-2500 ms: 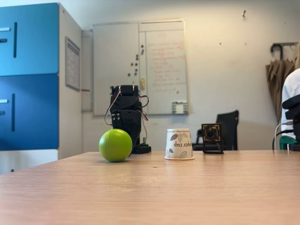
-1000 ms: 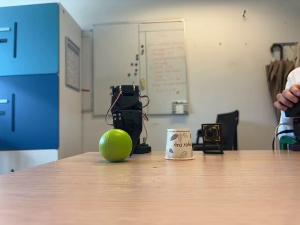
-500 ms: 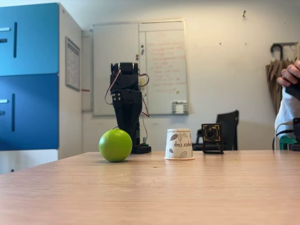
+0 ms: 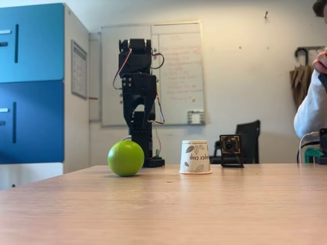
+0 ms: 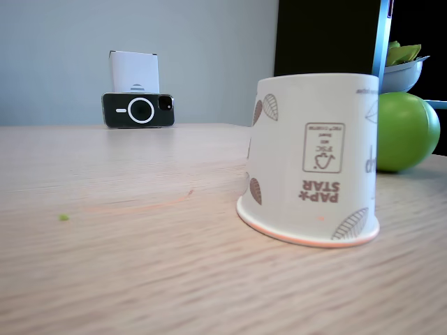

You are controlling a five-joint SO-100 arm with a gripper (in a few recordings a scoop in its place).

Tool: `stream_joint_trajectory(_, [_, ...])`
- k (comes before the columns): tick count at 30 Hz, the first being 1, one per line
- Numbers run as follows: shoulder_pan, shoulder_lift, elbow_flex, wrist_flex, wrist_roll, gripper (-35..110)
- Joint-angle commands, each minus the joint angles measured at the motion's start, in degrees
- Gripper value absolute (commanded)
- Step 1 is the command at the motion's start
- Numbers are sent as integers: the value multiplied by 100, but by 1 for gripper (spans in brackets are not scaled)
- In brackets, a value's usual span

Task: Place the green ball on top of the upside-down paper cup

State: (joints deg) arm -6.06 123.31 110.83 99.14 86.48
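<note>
- Two task things sit on the wooden table (image 4: 168,204), and I take the upside-down paper cup (image 4: 195,157) as my landmark: it stands rim-down with its flat base up and bare.
- The green ball (image 4: 125,158) rests on the table to the cup's left in a fixed view, apart from it; in a fixed view (image 5: 404,131) taken low beside the cup, it peeks out from behind the cup's right edge.
- My gripper (image 4: 138,115) hangs behind and above the ball, up and left of the cup, touching nothing.
- I see a gap between the dark fingers, so the jaws look spread with nothing in them, though against the arm's body I can't be certain.
- I judge this the reach stage: the ball is not yet grasped.
- Next I need to lower around the ball, close on it, lift, and carry it right to the cup's base.
- A small camera (image 4: 231,149) stands just right of the cup.
</note>
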Motion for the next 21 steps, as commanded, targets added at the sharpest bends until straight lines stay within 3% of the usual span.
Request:
stream_joint_trajectory(1, [-167,-325,-501,70,88,31])
stream_joint_trajectory(11, [-466,-1362,-984,-343,-193,48])
stream_joint_trajectory(21, [-571,-2145,-940,-879,-255,48])
